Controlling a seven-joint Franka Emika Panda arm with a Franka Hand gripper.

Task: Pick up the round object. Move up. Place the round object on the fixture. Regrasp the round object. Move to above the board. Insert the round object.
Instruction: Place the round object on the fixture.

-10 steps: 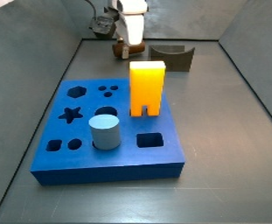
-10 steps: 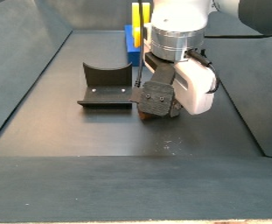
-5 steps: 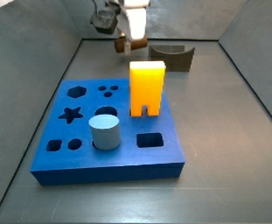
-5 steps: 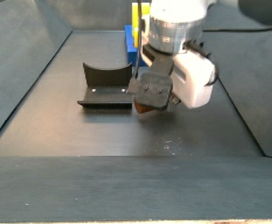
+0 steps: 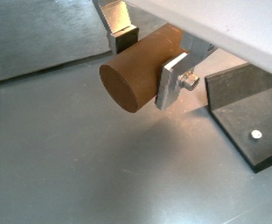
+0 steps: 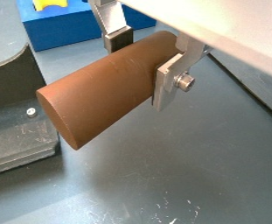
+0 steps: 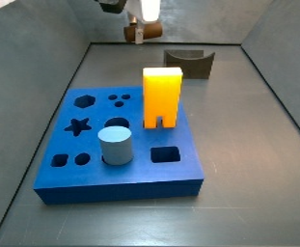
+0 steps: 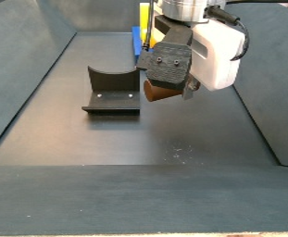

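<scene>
My gripper (image 5: pixel 148 54) is shut on the round object (image 5: pixel 138 72), a brown cylindrical peg held level between the silver fingers; it also shows in a wrist view (image 6: pixel 103 92). In a side view the gripper (image 7: pixel 135 31) hangs high above the floor at the far end, left of the fixture (image 7: pixel 191 62). In a side view the peg's end (image 8: pixel 162 93) shows under the gripper (image 8: pixel 171 81), right of the dark fixture (image 8: pixel 111 90). The blue board (image 7: pixel 120 145) lies nearer the front.
A tall orange-yellow block (image 7: pixel 161 97) and a pale grey-blue cylinder (image 7: pixel 116 147) stand in the board. Grey walls enclose the floor on the sides and back. The fixture's edge shows in both wrist views (image 5: pixel 253 114) (image 6: pixel 12 109).
The gripper has risen from the floor with the peg held in it, moving up beside the fixture. Nothing else has moved.
</scene>
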